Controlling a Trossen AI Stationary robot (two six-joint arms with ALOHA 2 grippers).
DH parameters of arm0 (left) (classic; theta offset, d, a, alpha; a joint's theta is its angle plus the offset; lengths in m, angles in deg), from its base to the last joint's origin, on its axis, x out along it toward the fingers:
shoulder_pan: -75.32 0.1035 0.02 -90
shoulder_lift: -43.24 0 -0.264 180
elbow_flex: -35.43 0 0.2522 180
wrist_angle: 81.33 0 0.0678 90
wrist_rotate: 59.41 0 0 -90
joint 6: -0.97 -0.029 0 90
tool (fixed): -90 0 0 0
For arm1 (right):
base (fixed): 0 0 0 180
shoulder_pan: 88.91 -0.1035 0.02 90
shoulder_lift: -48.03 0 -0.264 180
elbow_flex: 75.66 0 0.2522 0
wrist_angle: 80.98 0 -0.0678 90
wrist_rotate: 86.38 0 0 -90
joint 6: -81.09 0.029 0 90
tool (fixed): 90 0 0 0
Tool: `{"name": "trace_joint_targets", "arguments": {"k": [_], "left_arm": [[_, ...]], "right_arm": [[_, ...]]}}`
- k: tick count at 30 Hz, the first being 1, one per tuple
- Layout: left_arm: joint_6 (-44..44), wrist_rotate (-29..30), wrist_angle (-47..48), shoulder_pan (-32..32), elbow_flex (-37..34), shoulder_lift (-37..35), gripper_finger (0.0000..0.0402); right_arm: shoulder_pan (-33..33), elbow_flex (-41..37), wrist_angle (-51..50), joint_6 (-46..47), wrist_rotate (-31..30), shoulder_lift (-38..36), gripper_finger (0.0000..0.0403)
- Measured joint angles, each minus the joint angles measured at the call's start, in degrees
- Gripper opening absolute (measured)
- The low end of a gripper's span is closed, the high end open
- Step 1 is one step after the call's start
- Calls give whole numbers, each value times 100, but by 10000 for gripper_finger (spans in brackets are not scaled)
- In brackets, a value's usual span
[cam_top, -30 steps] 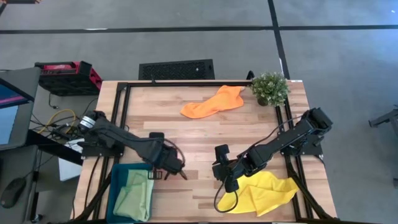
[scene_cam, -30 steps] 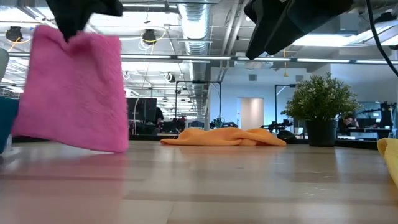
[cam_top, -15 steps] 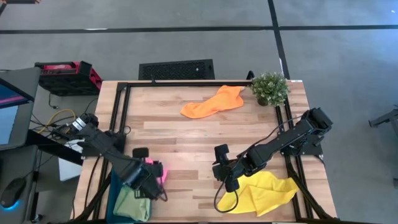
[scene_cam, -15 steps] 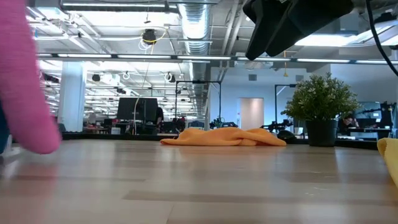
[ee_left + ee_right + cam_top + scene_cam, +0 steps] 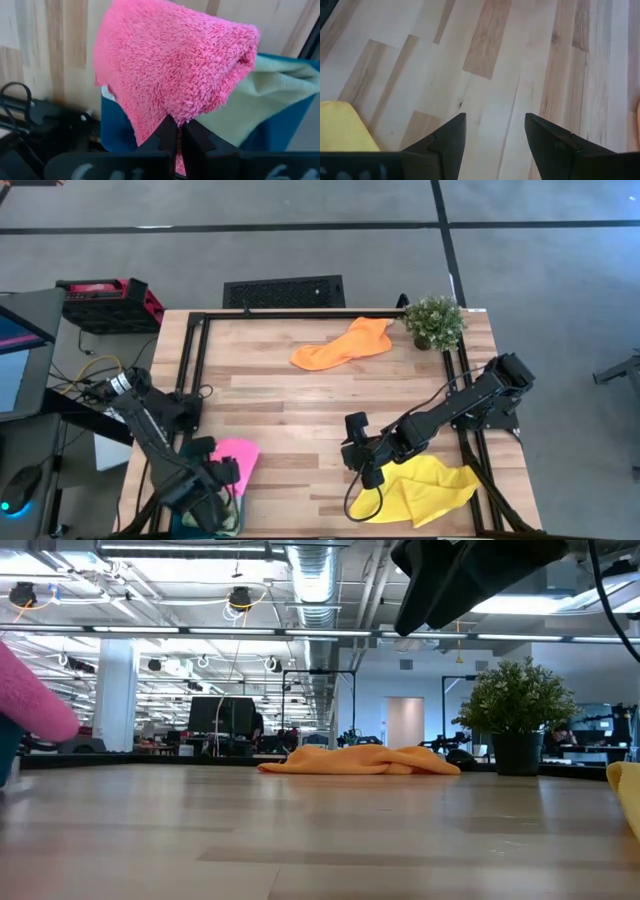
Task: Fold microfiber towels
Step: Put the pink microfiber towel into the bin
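Note:
The folded hot pink towel (image 5: 238, 456) hangs from my left gripper (image 5: 178, 131), which is shut on it above the teal bin (image 5: 280, 137) at the table's near left corner. The light green towel (image 5: 260, 95) lies in that bin. The low view catches only a bit of the pink towel (image 5: 30, 705) at its left edge. The orange towel (image 5: 345, 343) lies crumpled near the far edge. The yellow towel (image 5: 430, 486) lies at the near right. My right gripper (image 5: 354, 450) hangs open over bare wood beside the yellow towel, touching nothing. My left gripper pinches the pink towel at the tip of its folded bundle (image 5: 172, 119) between its two shut fingers, several layers together. The fingers come from above, pointing down. The towel hangs below them, clear of the table, partly over the bin's wall and the green towel.
A small potted plant (image 5: 434, 321) stands at the far right corner. Dark frame rails (image 5: 195, 370) run along the table's left, right and far sides. Bare wood lies across the middle of the table.
My left gripper has swung from the near middle of the table toward the left and near edges, rolling as it went, and carried the pink towel over the bin. The towel has stayed lifted clear. In the low view it has slid out to the left edge.

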State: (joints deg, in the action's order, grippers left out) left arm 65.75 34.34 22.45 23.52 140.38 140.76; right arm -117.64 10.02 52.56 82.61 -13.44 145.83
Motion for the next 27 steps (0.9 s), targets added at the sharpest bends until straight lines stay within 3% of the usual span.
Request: {"name": "trace_joint_targets", "arguments": {"k": [6,15,21,27], "left_arm": [[780,-157,-626,-522,-415,-2,0],[1272,-293,-1794,-944,-1306,0,0],[1460,-747,-2827,-1113,-1660,0,0],[1286,-517,-3711,-1203,-1828,15,0]], "right_arm": [[0,0,172,49,0,0,226],[0,0,473,62,0,0,226],[0,0,552,125,0,0,226],[37,0,566,353,2,0,226]]}}
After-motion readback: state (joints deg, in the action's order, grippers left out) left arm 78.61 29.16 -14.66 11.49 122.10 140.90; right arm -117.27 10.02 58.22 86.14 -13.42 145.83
